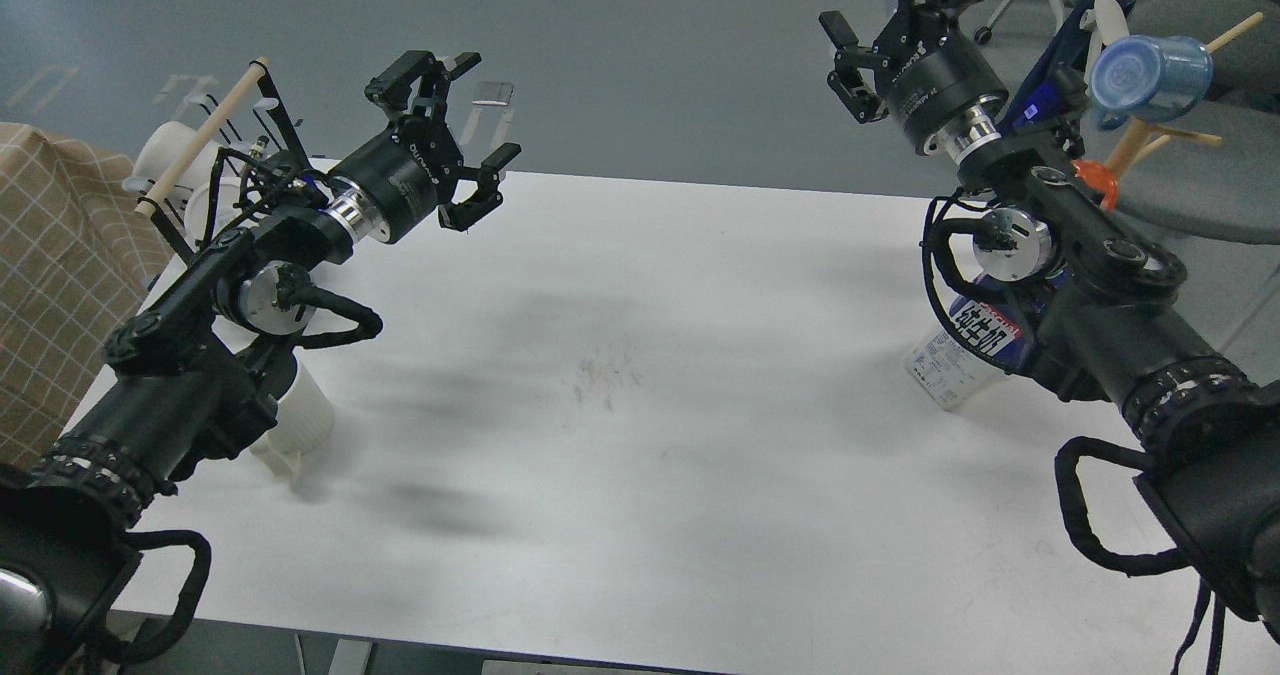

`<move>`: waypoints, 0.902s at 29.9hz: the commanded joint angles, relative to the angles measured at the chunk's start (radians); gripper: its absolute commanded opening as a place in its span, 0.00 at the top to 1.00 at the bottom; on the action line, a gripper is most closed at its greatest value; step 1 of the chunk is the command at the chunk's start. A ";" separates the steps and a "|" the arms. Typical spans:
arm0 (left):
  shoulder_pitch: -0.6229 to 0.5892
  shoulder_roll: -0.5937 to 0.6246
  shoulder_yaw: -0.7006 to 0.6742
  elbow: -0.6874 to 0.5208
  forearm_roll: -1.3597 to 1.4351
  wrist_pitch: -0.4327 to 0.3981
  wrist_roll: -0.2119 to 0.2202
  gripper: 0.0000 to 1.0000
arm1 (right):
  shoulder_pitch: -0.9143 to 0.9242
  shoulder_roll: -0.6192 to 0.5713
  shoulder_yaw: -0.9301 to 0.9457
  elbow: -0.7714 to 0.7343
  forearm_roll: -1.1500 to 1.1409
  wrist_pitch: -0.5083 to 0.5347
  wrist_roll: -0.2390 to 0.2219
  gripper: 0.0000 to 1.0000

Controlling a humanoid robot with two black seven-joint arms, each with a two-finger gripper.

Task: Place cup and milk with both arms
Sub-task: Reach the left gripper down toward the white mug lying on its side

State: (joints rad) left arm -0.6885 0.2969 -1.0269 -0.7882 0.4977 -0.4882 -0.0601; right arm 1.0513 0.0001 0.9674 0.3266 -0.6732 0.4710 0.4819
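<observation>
While the cup (295,425) stands on the counter (640,405) at its left edge, half hidden under the left forearm, the milk (965,355) stands upright near the right edge beneath the right arm. Both lie back toward the robot from the fingers. The left gripper (470,155) hangs spread and empty; the right gripper (880,40) is raised, also apparently released.
</observation>
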 commanded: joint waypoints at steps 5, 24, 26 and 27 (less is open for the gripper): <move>0.006 -0.013 -0.006 0.000 -0.002 -0.001 -0.052 0.02 | -0.001 0.000 0.002 -0.003 0.001 0.005 0.003 0.00; -0.097 -0.004 -0.009 0.170 0.007 0.059 -0.271 0.02 | 0.033 0.000 0.002 -0.064 0.001 -0.020 0.000 0.00; -0.100 -0.004 -0.009 0.173 -0.008 0.066 -0.262 0.02 | 0.033 0.000 0.002 -0.063 0.003 -0.022 0.000 0.00; -0.100 -0.004 -0.009 0.175 -0.008 0.068 -0.264 0.02 | 0.033 0.000 0.002 -0.063 0.004 -0.020 0.000 0.00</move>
State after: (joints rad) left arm -0.7822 0.2936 -1.0361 -0.6260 0.5008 -0.4342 -0.3322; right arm 1.0839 -0.0002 0.9694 0.2632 -0.6722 0.4519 0.4816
